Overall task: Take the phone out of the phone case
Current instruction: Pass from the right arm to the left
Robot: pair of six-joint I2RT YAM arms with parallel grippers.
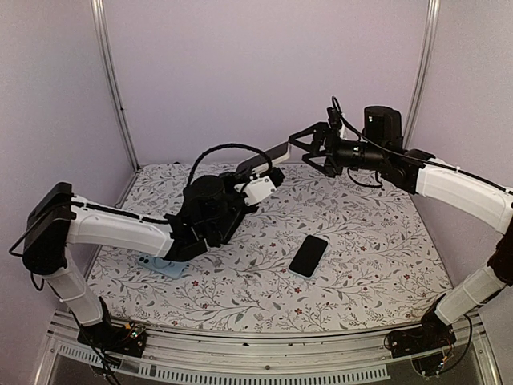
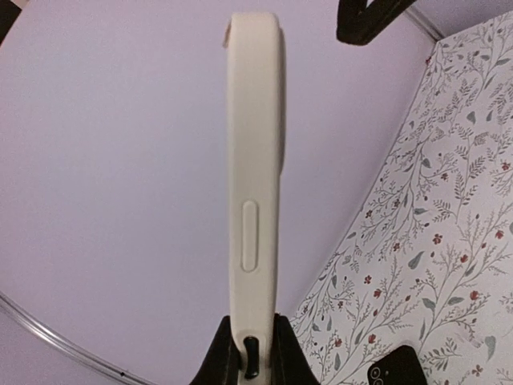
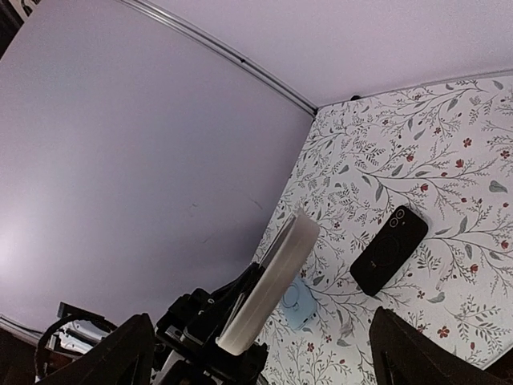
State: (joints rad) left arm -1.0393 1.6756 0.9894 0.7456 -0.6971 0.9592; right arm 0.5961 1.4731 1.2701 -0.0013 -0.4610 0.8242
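Up and back-left of the black phone (image 1: 309, 255), the left pincer (image 1: 243, 172) holds the cream phone case (image 1: 264, 158) in the air, clear of the counter (image 1: 377, 233). Pincer is clamped on the case's near end. In the left wrist view both fingers (image 2: 220, 353) press the case's edges and the case (image 2: 255, 160) stands straight up from them, side button facing the camera.

Can't tell whether anything sits inside the case. The top view shows a dark upper face with a pale rim, nothing clearer.

Beyond the black phone and higher, the right pincer (image 1: 309, 151) sits just off the case's far tip. Jaws spread wide, gripping nothing. In the left wrist view one of its fingers (image 2: 365, 20) shows past the case tip with a gap between them. In the right wrist view the case (image 3: 272, 281) points up between its two fingers (image 3: 409, 349), apart from both.

The black phone itself (image 3: 390, 249) lies flat on the floral counter cover, back up, camera lenses at its far end, no arm touching it.

Left of the black phone, a light blue flat item (image 1: 160, 265) lies on the counter, partly under the left arm. It also shows in the right wrist view (image 3: 298, 303) with a ring mark on it.
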